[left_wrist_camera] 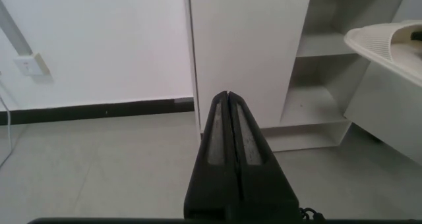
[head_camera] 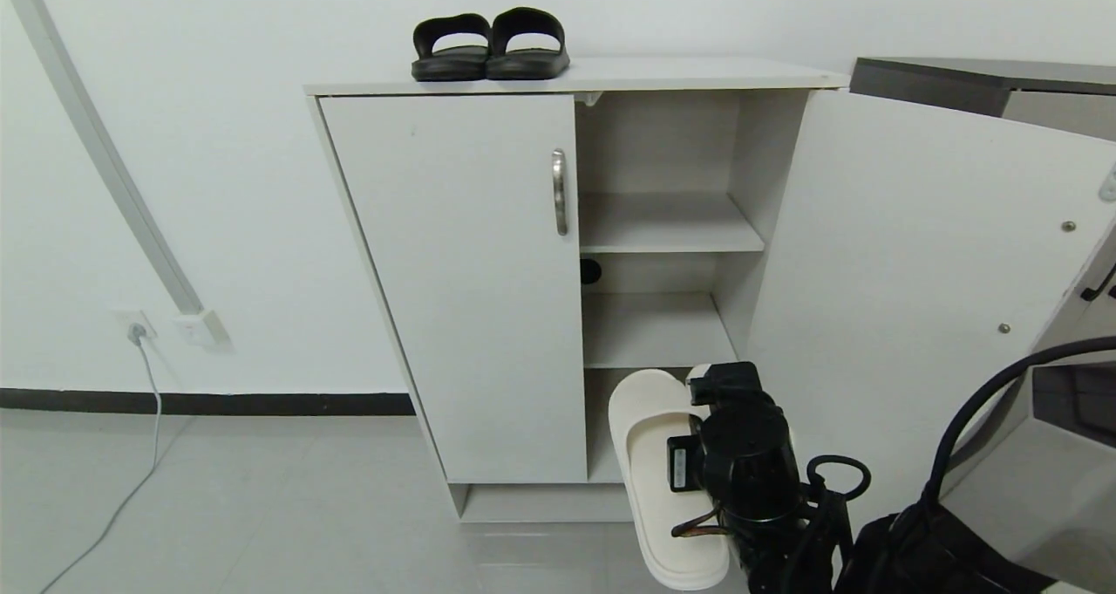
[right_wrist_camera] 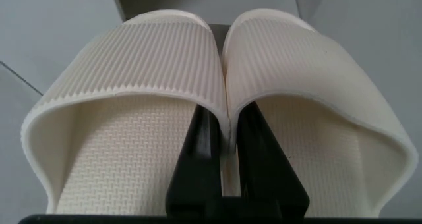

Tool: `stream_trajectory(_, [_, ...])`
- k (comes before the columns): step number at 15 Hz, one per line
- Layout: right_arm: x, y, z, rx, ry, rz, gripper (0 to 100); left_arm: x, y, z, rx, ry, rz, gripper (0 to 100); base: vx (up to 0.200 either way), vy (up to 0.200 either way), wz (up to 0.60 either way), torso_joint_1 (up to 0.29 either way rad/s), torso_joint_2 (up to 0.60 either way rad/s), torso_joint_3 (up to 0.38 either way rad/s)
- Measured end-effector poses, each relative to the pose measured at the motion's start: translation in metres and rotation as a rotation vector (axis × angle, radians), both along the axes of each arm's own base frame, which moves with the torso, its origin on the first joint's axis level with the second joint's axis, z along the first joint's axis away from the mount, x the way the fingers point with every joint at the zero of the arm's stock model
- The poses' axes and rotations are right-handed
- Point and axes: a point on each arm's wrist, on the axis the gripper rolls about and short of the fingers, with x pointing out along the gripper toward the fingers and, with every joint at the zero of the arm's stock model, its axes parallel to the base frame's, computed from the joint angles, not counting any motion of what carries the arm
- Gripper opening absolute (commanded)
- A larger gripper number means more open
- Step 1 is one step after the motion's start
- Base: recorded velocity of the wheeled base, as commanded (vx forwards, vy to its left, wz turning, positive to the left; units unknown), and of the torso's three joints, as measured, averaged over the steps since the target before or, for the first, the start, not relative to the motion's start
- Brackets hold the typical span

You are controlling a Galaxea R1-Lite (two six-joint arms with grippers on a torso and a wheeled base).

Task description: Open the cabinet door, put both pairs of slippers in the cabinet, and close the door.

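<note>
A white cabinet (head_camera: 453,315) stands against the wall, its left door shut and its right door (head_camera: 907,271) swung wide open. Bare shelves (head_camera: 667,223) show inside. On its top sits a pair of black slippers (head_camera: 490,46). A pair of white slippers (head_camera: 649,454) hangs in front of the lowest compartment. My right gripper (right_wrist_camera: 227,128) is shut on the white slippers (right_wrist_camera: 165,85), pinching their two straps together. My left gripper (left_wrist_camera: 227,99) is shut on nothing, low over the floor, in front of the cabinet's shut door. One white slipper (left_wrist_camera: 386,39) shows beyond it.
A grey piece of furniture (head_camera: 985,79) stands right of the open door. A wall socket with a cable (head_camera: 135,328) is at the far left, and a metal handle (head_camera: 559,191) sticks out from the shut door. Bare floor (head_camera: 261,507) lies left of the cabinet.
</note>
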Motion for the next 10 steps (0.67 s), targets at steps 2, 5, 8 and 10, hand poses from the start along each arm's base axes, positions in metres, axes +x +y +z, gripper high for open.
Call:
stream_trajectory(2, [0.004,0.001,-0.003,-0.002,0.002,-0.001,0,0.000,0.000,0.000,0.000,0.000,0.000,0,0.000,0.000,0.00,0.000,0.00,0.000])
stream_trajectory(5, [0.015,0.008,-0.012,0.002,0.000,-0.007,0,0.000,0.000,0.000,0.000,0.000,0.000,0,0.000,0.000,0.00,0.000,0.00,0.000])
stream_trajectory(8, [0.030,0.011,-0.023,0.042,-0.040,-0.009,0,0.000,0.000,0.000,0.000,0.000,0.000,0,0.000,0.000,0.00,0.000,0.00,0.000])
stream_trajectory(10, [0.037,0.009,-0.032,0.022,-0.042,-0.020,0,0.000,0.000,0.000,0.000,0.000,0.000,0,0.000,0.000,0.00,0.000,0.00,0.000])
